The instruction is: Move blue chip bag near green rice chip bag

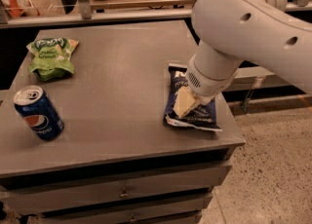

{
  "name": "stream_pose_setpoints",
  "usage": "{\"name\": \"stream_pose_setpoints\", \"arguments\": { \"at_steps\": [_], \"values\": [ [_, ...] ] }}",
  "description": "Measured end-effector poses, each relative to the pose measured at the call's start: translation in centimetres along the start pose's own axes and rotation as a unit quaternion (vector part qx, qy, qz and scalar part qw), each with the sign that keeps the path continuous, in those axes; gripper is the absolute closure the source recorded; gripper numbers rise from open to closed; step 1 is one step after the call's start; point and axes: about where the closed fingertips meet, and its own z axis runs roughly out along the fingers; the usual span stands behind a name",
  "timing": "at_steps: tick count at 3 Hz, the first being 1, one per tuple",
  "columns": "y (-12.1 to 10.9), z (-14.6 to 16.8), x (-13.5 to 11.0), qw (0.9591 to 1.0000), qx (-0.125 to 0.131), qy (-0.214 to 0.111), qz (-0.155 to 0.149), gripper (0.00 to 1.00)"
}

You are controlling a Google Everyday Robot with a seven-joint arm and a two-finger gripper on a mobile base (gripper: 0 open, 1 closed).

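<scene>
One blue chip bag (pixel 201 117): navy, glossy, flat | gripper (pixel 184 102) seemingly on it

End effector (pixel 184 103) over blue chip bag (pixel 202 116), right; green rice chip bag (pixel 51 57) left

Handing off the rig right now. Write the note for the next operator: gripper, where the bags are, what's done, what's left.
Gripper: down at the blue chip bag; a grasp is not confirmed.
Blue chip bag: lies flat near the table's right front edge.
Green rice chip bag: back left of the table, behind the Pepsi can.
Done: the arm has reached the bag.
Left: secure the bag, carry it left across the table and set it beside the green bag.
</scene>
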Motion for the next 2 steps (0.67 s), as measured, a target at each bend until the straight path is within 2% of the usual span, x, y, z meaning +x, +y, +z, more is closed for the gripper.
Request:
{"name": "stream_pose_setpoints", "arguments": {
  "at_steps": [1,2],
  "values": [
    [-0.02,-0.21,-0.06,1.0,0.0,0.0,0.0,0.84],
    [-0.03,-0.32,-0.09,1.0,0.0,0.0,0.0,1.0]
  ]
}}
